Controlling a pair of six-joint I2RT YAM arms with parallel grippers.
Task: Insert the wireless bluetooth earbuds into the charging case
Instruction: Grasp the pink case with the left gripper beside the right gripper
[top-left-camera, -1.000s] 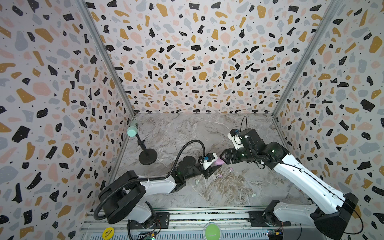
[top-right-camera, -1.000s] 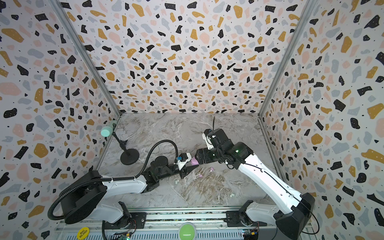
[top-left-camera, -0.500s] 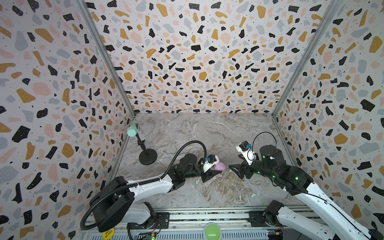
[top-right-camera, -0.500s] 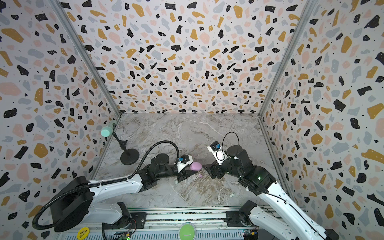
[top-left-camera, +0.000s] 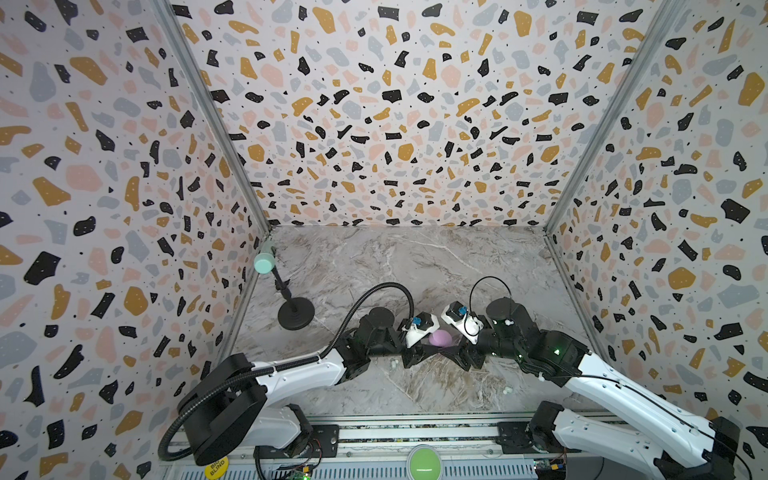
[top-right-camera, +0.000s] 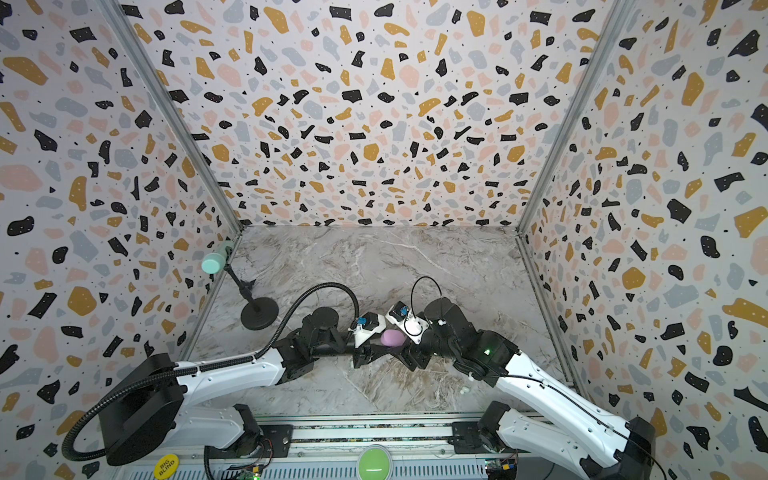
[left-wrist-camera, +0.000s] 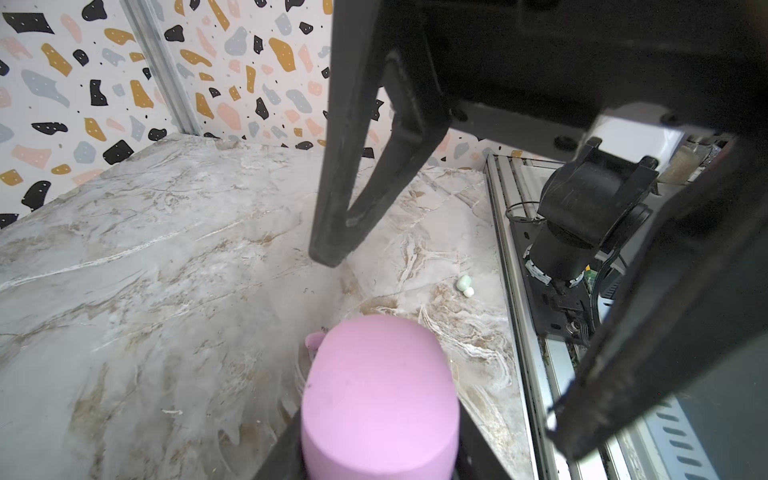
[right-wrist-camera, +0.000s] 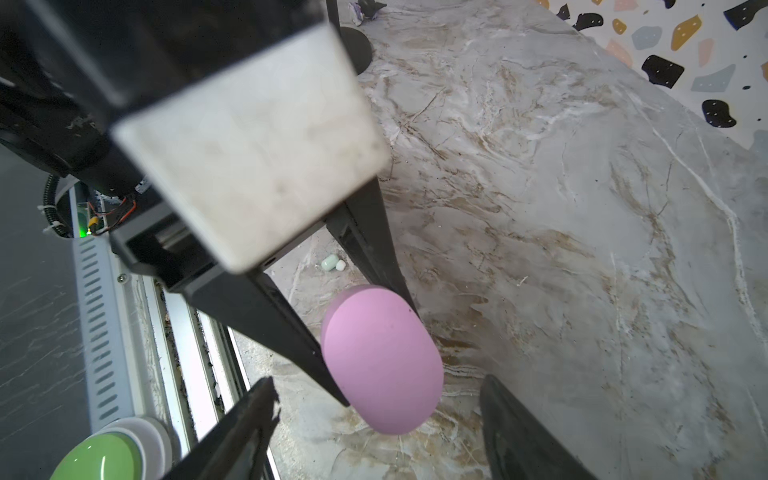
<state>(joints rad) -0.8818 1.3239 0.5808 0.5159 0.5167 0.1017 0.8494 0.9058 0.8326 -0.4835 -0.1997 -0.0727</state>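
Note:
My left gripper (top-left-camera: 420, 350) is shut on a closed lilac-pink oval charging case (top-left-camera: 439, 338) and holds it well above the marble floor, near the front middle in both top views. The case is at the bottom centre of the left wrist view (left-wrist-camera: 380, 399), with dark fingers (left-wrist-camera: 282, 453) on either side of it. My right gripper (right-wrist-camera: 380, 432) faces the case (right-wrist-camera: 380, 361) from the right. It is open, and its fingertips stand apart from the case's near end. One mint-white earbud (right-wrist-camera: 332, 262) lies on the floor below the left gripper (top-left-camera: 392, 365). Another earbud (top-left-camera: 506, 390) lies by the right arm.
A black stand with a mint head (top-left-camera: 295, 316) is at the left wall. The metal rail (top-left-camera: 415, 432) with a green button (top-left-camera: 423, 463) runs along the front edge. Patterned walls enclose three sides.
The right arm has swung down from the back towards the front, bringing its gripper up to the case from the right, jaws a little narrower. The left gripper carried the case slightly towards the front.

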